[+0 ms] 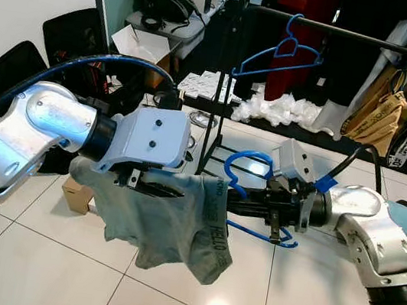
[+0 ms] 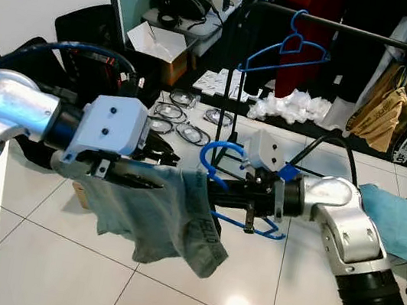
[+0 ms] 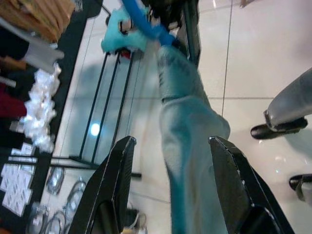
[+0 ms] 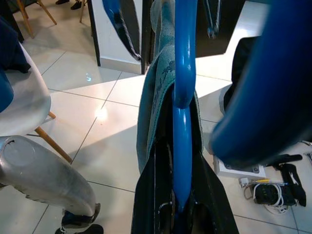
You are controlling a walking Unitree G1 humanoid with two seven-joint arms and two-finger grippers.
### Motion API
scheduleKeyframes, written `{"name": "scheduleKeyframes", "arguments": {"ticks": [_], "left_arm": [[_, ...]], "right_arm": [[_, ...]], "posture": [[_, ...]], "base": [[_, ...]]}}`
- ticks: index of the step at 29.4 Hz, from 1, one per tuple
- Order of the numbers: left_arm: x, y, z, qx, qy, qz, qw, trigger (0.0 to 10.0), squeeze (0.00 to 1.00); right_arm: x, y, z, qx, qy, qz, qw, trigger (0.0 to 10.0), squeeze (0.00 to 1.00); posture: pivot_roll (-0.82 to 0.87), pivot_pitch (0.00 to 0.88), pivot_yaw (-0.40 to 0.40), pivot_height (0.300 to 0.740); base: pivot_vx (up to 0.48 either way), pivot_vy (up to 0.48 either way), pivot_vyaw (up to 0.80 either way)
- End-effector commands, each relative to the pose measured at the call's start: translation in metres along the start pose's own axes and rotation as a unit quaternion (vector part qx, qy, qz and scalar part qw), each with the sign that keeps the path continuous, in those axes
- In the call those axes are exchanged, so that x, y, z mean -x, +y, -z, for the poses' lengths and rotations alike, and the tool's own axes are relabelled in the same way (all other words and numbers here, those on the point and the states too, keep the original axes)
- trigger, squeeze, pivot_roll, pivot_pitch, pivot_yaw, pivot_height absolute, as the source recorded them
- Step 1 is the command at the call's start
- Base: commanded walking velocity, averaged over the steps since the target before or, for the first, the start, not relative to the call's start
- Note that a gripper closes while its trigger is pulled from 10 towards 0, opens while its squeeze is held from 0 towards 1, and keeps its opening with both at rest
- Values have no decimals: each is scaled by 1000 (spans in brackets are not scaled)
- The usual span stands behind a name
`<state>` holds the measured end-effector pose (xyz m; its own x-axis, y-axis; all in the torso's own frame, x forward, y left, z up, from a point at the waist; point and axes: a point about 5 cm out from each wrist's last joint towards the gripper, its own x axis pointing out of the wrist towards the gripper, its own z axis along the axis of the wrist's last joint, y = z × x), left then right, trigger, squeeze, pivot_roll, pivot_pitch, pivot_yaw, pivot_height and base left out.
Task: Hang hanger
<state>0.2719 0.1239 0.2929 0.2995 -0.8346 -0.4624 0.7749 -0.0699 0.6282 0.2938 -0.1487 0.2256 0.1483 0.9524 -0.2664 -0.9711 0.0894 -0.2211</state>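
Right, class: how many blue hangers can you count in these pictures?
3. Two blue hangers hang on the black rail. The other blue hanger, with a grey-green garment on it, is clamped in the right gripper. Others may hide among the hanging clothes.

Underfoot it's a glossy white tiled floor (image 1: pixel 31 264), catching a bright spot of ceiling light. Over by the base of the black clothes rack (image 1: pixel 218 135) there's a scatter of white papers (image 1: pixel 208 86), a heap of crumpled white packing material (image 1: pixel 284 109) and some round cable coils (image 2: pixel 181 122) lying flat on the tiles. A small cardboard box (image 1: pixel 76 196) sits on the floor to the left, and a teal cloth (image 2: pixel 402 219) lies spread out on the right.
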Motion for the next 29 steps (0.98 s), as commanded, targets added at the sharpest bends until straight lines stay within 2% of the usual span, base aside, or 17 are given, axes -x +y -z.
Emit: {"name": "scheduleKeyframes", "arguments": {"ticks": [1,10,11,28,29], "left_arm": [[1,-4,9,12,27,16,999,10000,0],[-3,-7,18,23,46,27,998,10000,0],[-3,-7,19,28,48,25,998,0,0],[1,-5,19,28,48,35,998,0,0],[1,-5,18,26,43,36,998,0,0]], "right_arm": [[-5,2,-4,14,-2,-10,1000,10000,0],[-8,1,-5,14,-6,-8,1000,10000,0],[-8,1,-6,14,-7,-8,1000,10000,0],[-10,2,-5,8,-13,-2,1000,10000,0],[-11,1,-6,2,-19,0,1000,10000,702]], "posture": [[19,36,22,740],[18,37,23,740],[17,38,24,740],[18,38,22,740],[18,36,22,740]], "base": [[0,0,0],[0,0,0],[0,0,0],[0,0,0],[0,0,0]]}}
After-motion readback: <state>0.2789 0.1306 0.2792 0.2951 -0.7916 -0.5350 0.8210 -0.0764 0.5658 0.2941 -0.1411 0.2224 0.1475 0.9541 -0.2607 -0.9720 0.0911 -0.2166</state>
